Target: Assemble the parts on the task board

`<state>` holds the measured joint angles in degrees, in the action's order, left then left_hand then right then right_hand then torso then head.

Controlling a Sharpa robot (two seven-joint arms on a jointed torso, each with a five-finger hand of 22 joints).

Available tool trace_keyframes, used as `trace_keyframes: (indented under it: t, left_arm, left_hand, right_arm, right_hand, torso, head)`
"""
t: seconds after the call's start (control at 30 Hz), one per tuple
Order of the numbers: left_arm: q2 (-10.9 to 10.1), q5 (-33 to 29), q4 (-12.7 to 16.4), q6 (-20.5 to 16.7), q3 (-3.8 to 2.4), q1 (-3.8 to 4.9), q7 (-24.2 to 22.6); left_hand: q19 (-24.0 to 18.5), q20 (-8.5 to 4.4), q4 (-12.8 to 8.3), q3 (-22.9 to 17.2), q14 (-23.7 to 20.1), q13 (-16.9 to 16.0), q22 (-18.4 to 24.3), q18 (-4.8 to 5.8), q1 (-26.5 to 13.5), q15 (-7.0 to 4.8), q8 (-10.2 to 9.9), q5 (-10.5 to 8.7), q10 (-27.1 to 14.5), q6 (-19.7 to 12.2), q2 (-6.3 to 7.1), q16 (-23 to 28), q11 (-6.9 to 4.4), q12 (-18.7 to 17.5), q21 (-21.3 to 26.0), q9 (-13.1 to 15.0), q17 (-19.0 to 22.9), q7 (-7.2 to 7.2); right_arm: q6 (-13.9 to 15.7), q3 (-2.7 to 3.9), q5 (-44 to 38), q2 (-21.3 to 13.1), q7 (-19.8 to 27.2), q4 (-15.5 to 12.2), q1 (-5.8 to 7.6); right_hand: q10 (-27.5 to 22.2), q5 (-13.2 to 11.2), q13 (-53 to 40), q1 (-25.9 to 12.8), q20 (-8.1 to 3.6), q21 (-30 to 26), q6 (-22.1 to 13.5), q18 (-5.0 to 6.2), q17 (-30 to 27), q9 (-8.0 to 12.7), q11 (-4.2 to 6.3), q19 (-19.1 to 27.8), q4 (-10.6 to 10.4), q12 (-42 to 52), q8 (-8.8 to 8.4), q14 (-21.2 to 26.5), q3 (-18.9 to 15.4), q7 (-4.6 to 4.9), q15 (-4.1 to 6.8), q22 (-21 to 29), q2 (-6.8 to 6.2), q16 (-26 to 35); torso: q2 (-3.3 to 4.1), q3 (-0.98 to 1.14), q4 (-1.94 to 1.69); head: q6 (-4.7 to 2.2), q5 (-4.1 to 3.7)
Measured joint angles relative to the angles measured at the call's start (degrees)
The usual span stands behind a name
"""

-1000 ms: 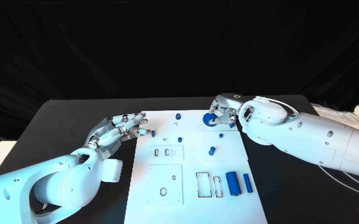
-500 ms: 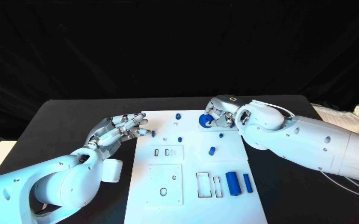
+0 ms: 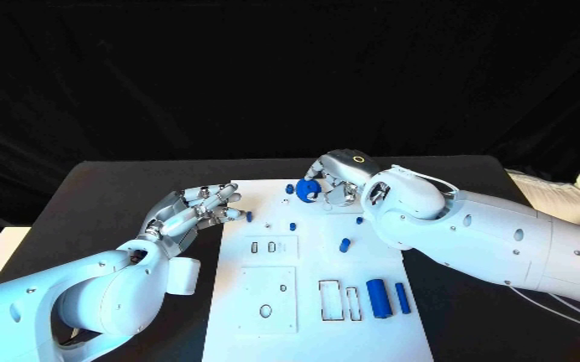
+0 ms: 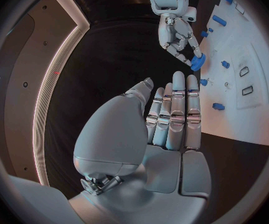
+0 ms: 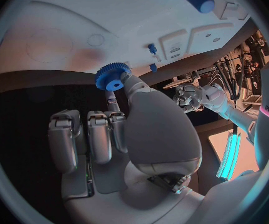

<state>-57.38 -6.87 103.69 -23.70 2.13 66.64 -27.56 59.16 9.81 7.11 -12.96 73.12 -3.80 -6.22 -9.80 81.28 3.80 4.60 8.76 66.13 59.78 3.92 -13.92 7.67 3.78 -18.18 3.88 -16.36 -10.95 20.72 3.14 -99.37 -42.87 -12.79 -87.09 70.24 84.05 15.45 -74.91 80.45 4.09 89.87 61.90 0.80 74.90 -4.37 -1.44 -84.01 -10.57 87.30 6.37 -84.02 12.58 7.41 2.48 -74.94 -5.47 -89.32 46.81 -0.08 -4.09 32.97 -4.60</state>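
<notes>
Currently the right robot hand [image 3: 328, 184] pinches a blue gear [image 3: 308, 190] at its fingertips, held above the far edge of the task board [image 3: 308, 295], near a small blue peg [image 3: 289, 187]. The left robot hand [image 3: 203, 208] lies open, fingers straight, at the board's left edge above the surface [image 3: 109, 194]. Step judged: carrying gear to its post. Next: align the bore over a post, lower straight down.

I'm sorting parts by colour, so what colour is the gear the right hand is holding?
Blue. The gear, pinched by the right hand, shows best in the right wrist view.
</notes>
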Motion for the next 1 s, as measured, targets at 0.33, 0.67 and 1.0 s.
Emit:
trace_keyframes:
  t: [0.33,0.67,1.0]
  left_arm:
    - [0.30,0.00,-0.01,0.03,0.00,0.00,0.03]
    - [0.34,0.00,-0.11,0.05,0.00,0.00,0.06]
    - [0.35,0.00,-0.11,0.07,0.00,0.00,0.09]
  left_hand:
    - [0.00,0.00,0.00,0.00,0.00,0.00,0.00,0.00,0.00,0.00,0.00,0.00,0.00,0.00,0.00,0.00,0.00,0.00,0.00,0.00,0.01,0.00]
    - [0.00,0.00,0.00,0.00,0.00,0.00,-0.01,0.00,0.00,0.00,0.00,0.00,0.00,0.00,0.00,0.00,0.00,0.00,0.00,0.00,-0.04,0.00]
    - [0.00,0.00,0.00,0.00,0.00,0.00,-0.01,0.00,0.00,0.00,0.00,0.00,0.00,0.00,0.00,0.00,0.00,0.00,0.00,0.00,-0.04,0.00]
  right_arm:
    - [0.19,-1.21,-2.29,5.23,-0.90,1.94,-0.11]
    - [-1.66,-1.74,-3.57,7.84,-1.71,5.00,-0.34]
    - [-3.55,-1.77,-4.32,8.71,-2.79,6.67,-0.27]
  right_hand:
    - [0.00,-0.31,0.01,-0.14,-0.20,0.00,0.00,0.00,0.05,0.02,-0.01,0.21,0.24,0.00,0.01,0.00,0.25,0.00,0.00,0.01,0.17,0.00]
    - [0.00,-1.64,0.01,-0.56,-0.41,0.00,0.00,0.00,0.04,0.12,-0.01,0.00,0.47,0.00,0.01,0.00,0.46,0.00,-0.01,0.01,0.67,0.00]
    - [0.01,-3.36,-0.04,-3.04,-0.40,0.00,0.00,0.01,0.03,0.12,-0.02,0.00,0.48,-0.61,-0.41,0.00,0.46,0.00,-0.01,0.02,0.54,0.00]
  torso:
    - [0.04,-0.02,-0.07]
    - [0.05,0.03,0.05]
    - [0.03,0.07,0.10]
  head:
    - [0.23,0.38]
    - [0.44,0.79]
    - [0.56,0.77]
